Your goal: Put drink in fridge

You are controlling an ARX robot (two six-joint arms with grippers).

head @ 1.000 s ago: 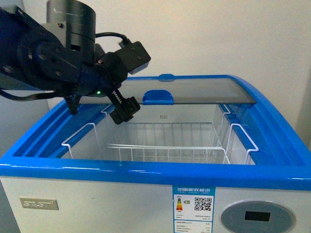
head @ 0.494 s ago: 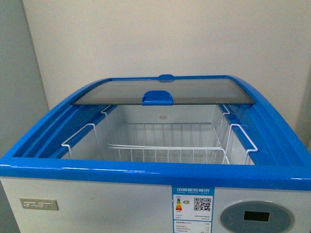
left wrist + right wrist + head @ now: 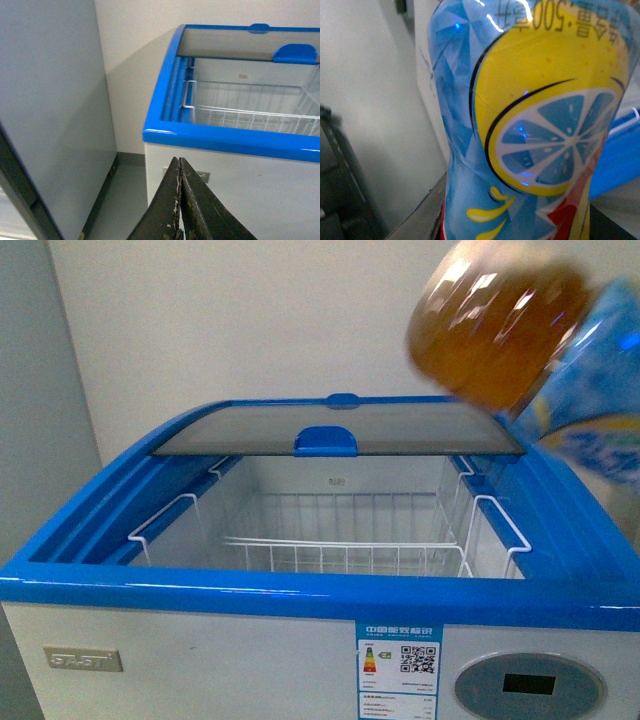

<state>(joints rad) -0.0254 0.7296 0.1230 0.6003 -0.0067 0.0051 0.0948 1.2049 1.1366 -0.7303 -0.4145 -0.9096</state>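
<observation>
The drink (image 3: 500, 325), a clear bottle of amber liquid with a blue-and-white label, hangs tilted and blurred at the upper right of the front view, above the fridge's right rim. My right gripper is shut on it; its dark fingertips show on either side of it at the bottom of the right wrist view, and the bottle's label (image 3: 530, 130) with a lemon slice fills the right wrist view. The fridge (image 3: 300, 585) is a white chest cooler with a blue rim; its glass lid (image 3: 330, 425) is slid back, and white wire baskets (image 3: 340, 540) show inside. My left gripper (image 3: 179, 200) is shut and empty, low in front of the fridge's left corner (image 3: 160, 135).
A tall grey cabinet (image 3: 50, 110) stands left of the fridge with a narrow floor gap between them. A white wall runs behind. The fridge front carries a label (image 3: 398, 665) and a round display panel (image 3: 528, 685).
The left arm has left the front view, where it hovered over the fridge's left side a second ago. The drink has come into view at the upper right.
</observation>
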